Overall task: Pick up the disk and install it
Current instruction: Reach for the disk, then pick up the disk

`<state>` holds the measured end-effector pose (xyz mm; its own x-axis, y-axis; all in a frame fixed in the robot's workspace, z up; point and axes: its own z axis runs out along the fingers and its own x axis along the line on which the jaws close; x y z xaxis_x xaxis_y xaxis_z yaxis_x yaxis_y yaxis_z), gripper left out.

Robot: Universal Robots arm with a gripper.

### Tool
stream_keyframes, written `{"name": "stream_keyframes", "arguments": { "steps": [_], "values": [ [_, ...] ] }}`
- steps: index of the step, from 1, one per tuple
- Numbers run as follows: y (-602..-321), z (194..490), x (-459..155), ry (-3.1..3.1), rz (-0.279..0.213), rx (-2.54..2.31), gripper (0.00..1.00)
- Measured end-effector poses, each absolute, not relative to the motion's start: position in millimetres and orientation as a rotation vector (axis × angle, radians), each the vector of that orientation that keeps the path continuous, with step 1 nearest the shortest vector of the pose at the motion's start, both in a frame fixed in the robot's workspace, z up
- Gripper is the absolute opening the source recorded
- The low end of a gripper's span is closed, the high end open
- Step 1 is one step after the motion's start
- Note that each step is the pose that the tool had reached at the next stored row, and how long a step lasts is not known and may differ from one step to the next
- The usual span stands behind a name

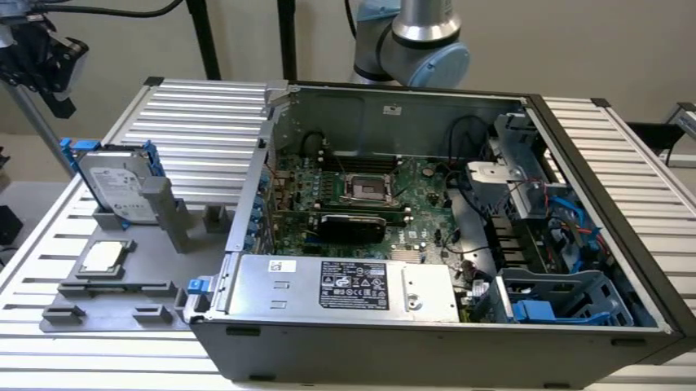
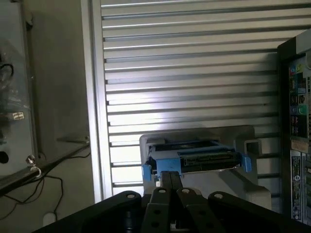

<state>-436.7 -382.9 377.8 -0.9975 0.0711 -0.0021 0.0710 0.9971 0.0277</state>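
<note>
Disk [image 1: 117, 183]: upright in stand, outside the case

Stands on edge in grey stand [image 1: 152, 216] on slatted table [image 1: 196, 114], at exterior view's left, just beside open computer case [image 1: 253, 163]. White label turned outward. Clipped in blue frame that pokes up past the top edge. Touched by nothing in exterior view. Not yet installed.

Small square CPU chip [image 1: 103, 257] flat on same grey fixture, nearer the camera than the disk, apart from it.

Inside case:
- green motherboard [image 1: 370, 191] mid-floor
- grey box with black label [image 1: 348, 285] along near wall
- blue-and-grey drive cage [image 1: 555, 297] in near corner at exterior view's right

Robot arm [image 1: 419, 41] rising behind case's far wall.

Gripper [image 2: 170, 174], seen from wrist view: closed all the way, fingers [image 2: 163, 183] pressed flat against each other, nothing between them. Empty. Pointed toward the disk's thin edge, with blue frame and stand showing just past the fingertips and slatted table beyond. Contact between fingertips and disk not readable from wrist view alone.
</note>
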Motion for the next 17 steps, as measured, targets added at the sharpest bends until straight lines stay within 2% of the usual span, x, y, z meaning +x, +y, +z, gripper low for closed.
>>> {"name": "stream_keyframes", "arguments": {
  "steps": [17],
  "values": [
    [-382.9,377.8,-435.0,3.136,0.043,0.112,0.11]
  ]
}}
